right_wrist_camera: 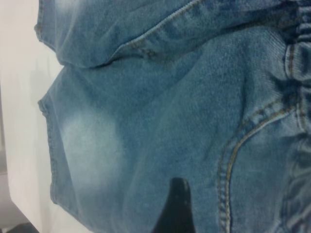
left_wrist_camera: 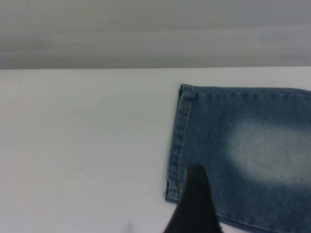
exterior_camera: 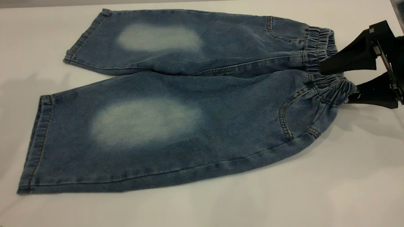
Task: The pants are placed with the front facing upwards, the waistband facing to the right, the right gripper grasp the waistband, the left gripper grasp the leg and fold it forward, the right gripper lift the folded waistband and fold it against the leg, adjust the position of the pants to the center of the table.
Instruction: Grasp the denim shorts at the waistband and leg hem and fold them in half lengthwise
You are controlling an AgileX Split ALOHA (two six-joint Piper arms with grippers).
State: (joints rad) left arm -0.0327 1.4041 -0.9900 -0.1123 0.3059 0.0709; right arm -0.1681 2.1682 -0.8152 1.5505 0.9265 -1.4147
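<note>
Pants (exterior_camera: 175, 106) of blue denim lie flat on the white tabletop (exterior_camera: 336, 199), front side up, and nothing else lies on the surface around them. Both legs point to the left of the exterior view and the waistband (exterior_camera: 324, 60) is at the right. Each leg has a pale faded oval on it. The far leg is smaller in the view and its inner edge is covered a little by the near leg. The leg hems are flat, with tan stitching.

The right pincer (exterior_camera: 335, 83) is at the right edge of the pants, reaching in from the right side of the exterior view. Its two black fingers are parted: the upper finger (exterior_camera: 351, 58) lies over the gathered waistband and the lower finger (exterior_camera: 374, 94) is beside the band, near the tabletop. The ruched cloth sits between them, but the fingers are not closed on it. In the right wrist view one black fingertip (right_wrist_camera: 176, 204) shows over the denim near the pocket seam.

The left pincer does not appear in the exterior view. In the left wrist view only one dark fingertip (left_wrist_camera: 194, 204) is seen, above the hem corner of one leg (left_wrist_camera: 243, 155), so I cannot tell if this pincer is open or closed.
</note>
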